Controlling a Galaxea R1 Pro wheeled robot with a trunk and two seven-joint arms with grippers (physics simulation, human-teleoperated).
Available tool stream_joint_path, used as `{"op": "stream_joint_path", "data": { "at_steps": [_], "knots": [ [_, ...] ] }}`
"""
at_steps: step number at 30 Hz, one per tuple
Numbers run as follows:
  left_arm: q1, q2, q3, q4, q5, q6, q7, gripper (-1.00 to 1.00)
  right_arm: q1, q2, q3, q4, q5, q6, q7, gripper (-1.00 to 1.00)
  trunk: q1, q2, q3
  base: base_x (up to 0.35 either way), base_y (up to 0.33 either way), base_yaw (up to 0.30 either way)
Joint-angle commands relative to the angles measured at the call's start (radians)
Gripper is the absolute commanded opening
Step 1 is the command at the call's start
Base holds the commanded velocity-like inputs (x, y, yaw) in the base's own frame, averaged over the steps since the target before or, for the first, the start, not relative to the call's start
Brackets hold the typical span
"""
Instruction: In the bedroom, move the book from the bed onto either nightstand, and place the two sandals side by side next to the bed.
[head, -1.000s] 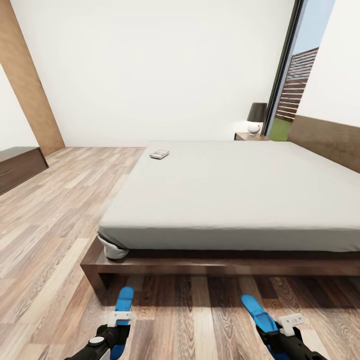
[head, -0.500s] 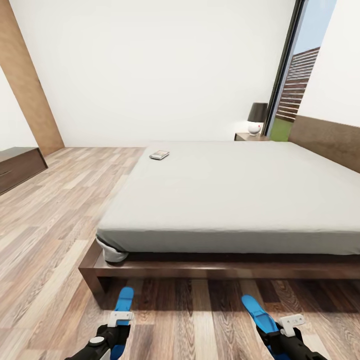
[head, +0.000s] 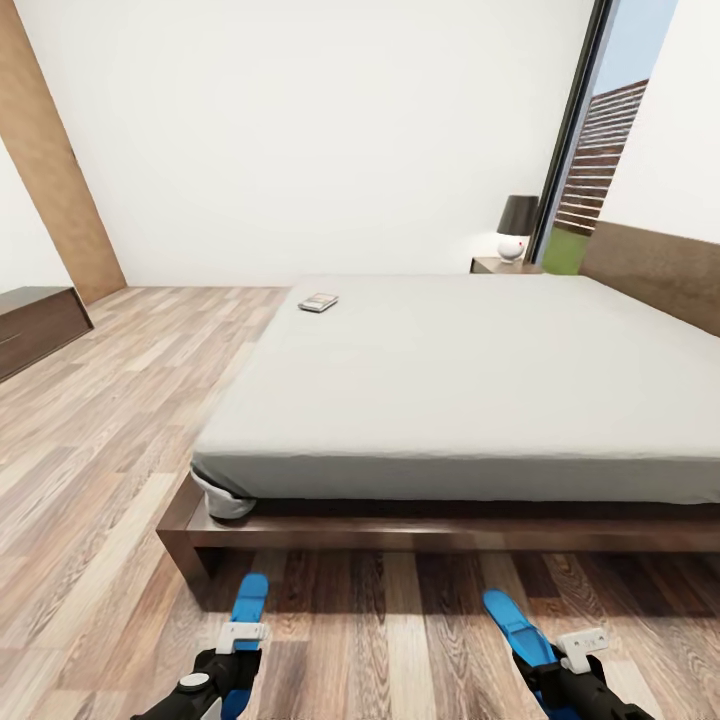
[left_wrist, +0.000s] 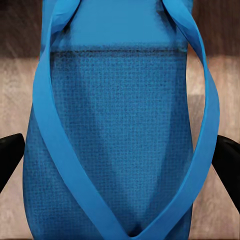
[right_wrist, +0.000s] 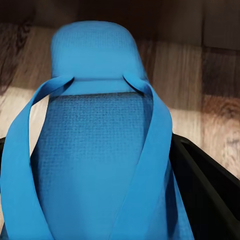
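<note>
The left gripper (head: 238, 655) is clamped on a blue sandal (head: 247, 600); in the left wrist view its dark fingers (left_wrist: 11, 157) press both sides of the sole (left_wrist: 117, 145). The right gripper (head: 560, 660) grips the other sandal (head: 517, 625) the same way, one dark finger (right_wrist: 200, 175) against the sole's edge (right_wrist: 95, 150). Both sandals are held just above the floor (head: 110, 480), well apart from each other, in front of the long side of the bed (head: 460, 390).

The left sandal's long axis runs nearly straight toward the bed frame (head: 400, 535), its free end over the frame's shadow. The right sandal slants, its free end pointing toward the bed and somewhat leftward. Between and around them the planks are open, and the frame's front edge bounds the space ahead. To the left of the bed a wide strip of floor runs back to the white wall, with a low dark cabinet (head: 35, 325) at the far left.

The book (head: 318, 302) lies flat on the mattress near its far left corner, close to the left edge, long axis slanted toward the far right. A nightstand (head: 503, 265) with a lamp (head: 516, 226) stands beyond the bed's far right corner, by the window (head: 590, 150).

Compared with a second ago, the whole head view has shifted slightly: the book, lamp and cabinet sit a little higher in the picture, while grippers and sandals hold the same places.
</note>
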Motion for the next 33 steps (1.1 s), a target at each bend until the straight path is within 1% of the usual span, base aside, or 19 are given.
{"op": "stream_joint_path", "data": {
  "at_steps": [1,3,10,13,14,19,21,25,33],
  "knots": [
    [0.0,0.0,-0.008,-0.001,0.009,-0.002,0.005,-1.0,0.0,0.001,-0.003,-0.002,0.007,0.005,0.006,-1.0,0.0,0.0,-0.001,0.0,0.0,0.0],
    [-0.001,-0.001,-0.008,-0.004,0.009,-0.002,0.004,-1.0,0.0,0.001,-0.003,-0.002,0.007,0.005,0.006,-1.0,0.0,0.0,-0.001,0.0,0.0,0.0],
    [-0.002,0.002,-0.008,-0.073,0.009,0.001,0.003,-1.0,0.0,-0.003,-0.003,-0.001,0.007,0.005,0.006,-1.0,0.0,0.0,-0.001,0.0,0.0,0.0],
    [-0.002,0.003,-0.007,-0.087,0.008,0.001,0.003,-1.0,0.0,-0.004,-0.003,-0.001,0.006,0.004,0.006,-1.0,0.0,0.0,-0.001,0.0,0.0,0.0],
    [-0.002,0.003,-0.007,-0.089,0.006,0.001,0.003,-1.0,0.0,-0.004,-0.003,0.0,0.007,0.004,0.006,-1.0,0.0,-0.001,-0.005,0.0,0.0,0.0],
    [-0.001,0.004,-0.003,-0.096,-0.045,-0.002,0.004,-1.0,0.0,-0.004,-0.003,-0.001,0.005,0.003,0.006,-1.0,0.002,-0.002,-0.024,0.0,0.0,0.0],
    [-0.001,0.004,-0.004,-0.096,-0.051,-0.002,0.004,-1.0,0.0,-0.004,-0.003,-0.001,0.005,0.003,0.007,-1.0,0.002,-0.002,-0.024,0.0,0.0,0.0],
    [0.0,0.002,-0.006,-0.096,-0.056,-0.002,0.005,-1.0,0.0,-0.004,-0.003,-0.001,0.005,0.003,0.007,-1.0,0.002,-0.002,-0.024,0.0,0.0,0.0],
    [-0.001,0.004,-0.003,-0.097,-0.058,-0.002,0.005,-1.0,0.0,-0.004,-0.003,0.0,0.005,0.003,0.007,-1.0,0.006,-0.004,-0.055,0.0,0.0,0.0]
  ]
}}
